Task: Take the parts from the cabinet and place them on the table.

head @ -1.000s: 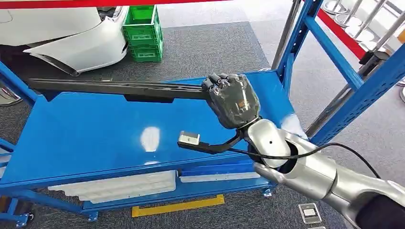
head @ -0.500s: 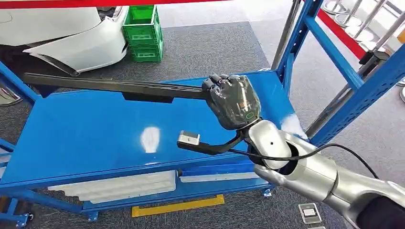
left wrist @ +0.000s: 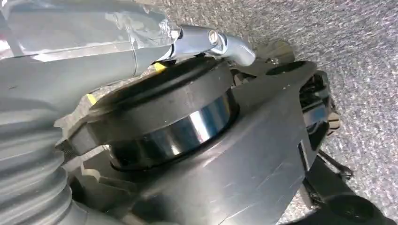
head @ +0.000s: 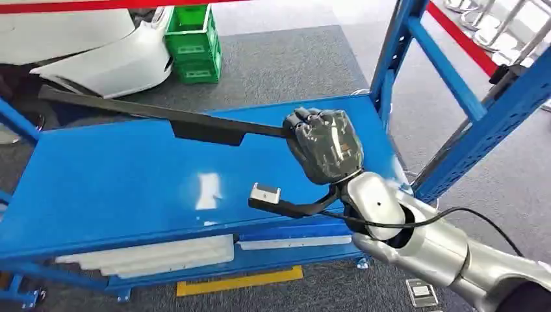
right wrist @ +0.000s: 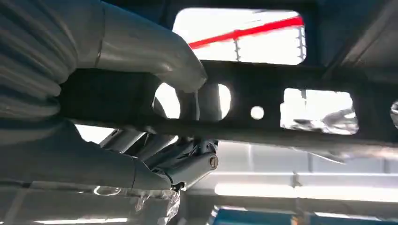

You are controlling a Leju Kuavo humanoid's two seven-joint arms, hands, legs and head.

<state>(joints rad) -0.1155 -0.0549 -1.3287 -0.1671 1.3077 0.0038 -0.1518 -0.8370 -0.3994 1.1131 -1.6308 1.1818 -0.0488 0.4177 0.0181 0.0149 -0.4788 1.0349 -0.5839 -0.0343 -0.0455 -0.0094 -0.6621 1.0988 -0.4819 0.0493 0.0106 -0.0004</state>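
Note:
A long, thin black part (head: 156, 112) with a blocky lug under its middle hangs over the blue cabinet shelf (head: 117, 188). My right hand (head: 323, 144) grips its near end, fingers curled over the bar, at the shelf's right side. The part's far end reaches out past the shelf's back left corner. In the right wrist view the same black part (right wrist: 281, 93) shows round and square cut-outs, with my grey thumb (right wrist: 141, 47) lying across it. My left hand (left wrist: 94, 33) appears as a grey taped cover above grey carpet, and how its fingers lie is unclear.
Blue uprights (head: 392, 58) and a slanted brace (head: 455, 71) frame the shelf's right side, close to my right arm. White flat parts (head: 149, 255) lie on the lower shelf. Green crates (head: 192, 42) and a white car bumper (head: 104, 65) stand on the carpet behind.
The black part has swung in my right hand, its far end rising toward the back left. The hand moved slightly toward me, and the view shifted a little.

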